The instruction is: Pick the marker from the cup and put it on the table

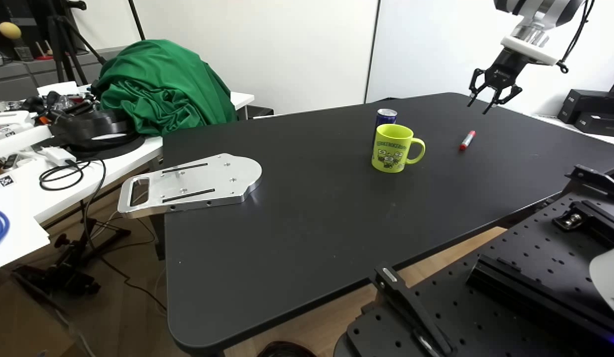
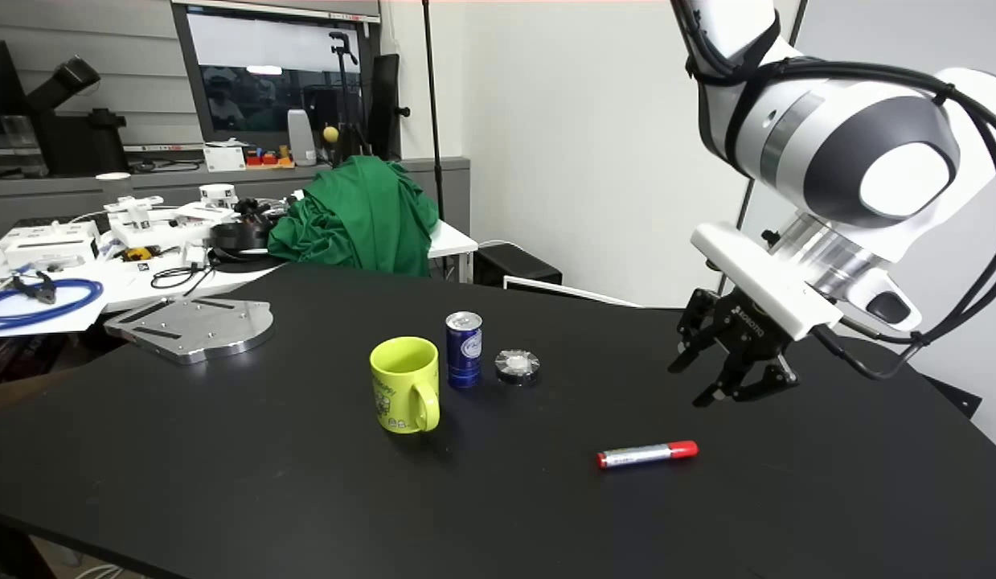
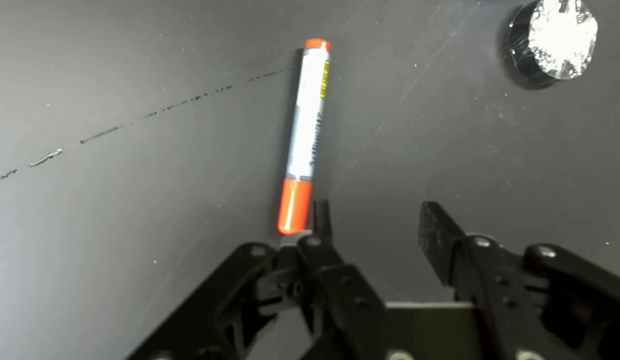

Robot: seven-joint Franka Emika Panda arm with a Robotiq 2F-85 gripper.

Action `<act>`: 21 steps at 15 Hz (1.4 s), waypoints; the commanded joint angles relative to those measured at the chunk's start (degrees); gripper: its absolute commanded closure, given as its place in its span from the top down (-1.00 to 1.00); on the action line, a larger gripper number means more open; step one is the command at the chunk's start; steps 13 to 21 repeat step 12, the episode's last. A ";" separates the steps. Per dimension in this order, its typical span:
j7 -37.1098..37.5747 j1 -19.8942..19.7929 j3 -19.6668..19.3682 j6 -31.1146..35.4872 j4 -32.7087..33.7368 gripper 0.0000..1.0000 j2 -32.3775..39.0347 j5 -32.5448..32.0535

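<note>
The gripper (image 3: 376, 225) hangs over the table (image 2: 546, 523) with its jaws apart, a clear gap between the tips. The marker (image 3: 304, 135) lies flat on the table, below the jaws and apart from them. In the wrist view, its longer red end shows right beside one fingertip (image 3: 322, 220). A round thing (image 2: 517, 367) with a shiny top sits farther from the jaws. Beyond it, a blue can (image 2: 464, 354) stands just beside the upright cup (image 2: 406, 386). A metal plate (image 2: 200, 322) is farther still.
</note>
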 commanded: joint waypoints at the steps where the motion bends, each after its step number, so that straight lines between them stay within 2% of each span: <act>1: 1.91 -0.43 1.61 -1.37 -0.55 0.62 -5.80 -1.60; 4: 0.69 -0.01 2.29 -1.79 -3.52 0.97 -12.30 -1.38; 5: 0.00 0.05 2.62 -2.94 -4.53 0.99 -14.53 -1.30; 6: 0.23 -0.52 2.60 -1.74 -0.14 1.00 -8.92 -1.08; 7: 0.18 -0.41 2.60 -2.26 -0.47 0.91 -10.41 -1.00; 8: 0.16 -0.39 2.62 -2.27 -0.52 1.00 -10.76 -0.99; 21: -0.01 -0.69 2.86 -1.62 -0.47 1.00 -8.77 -1.09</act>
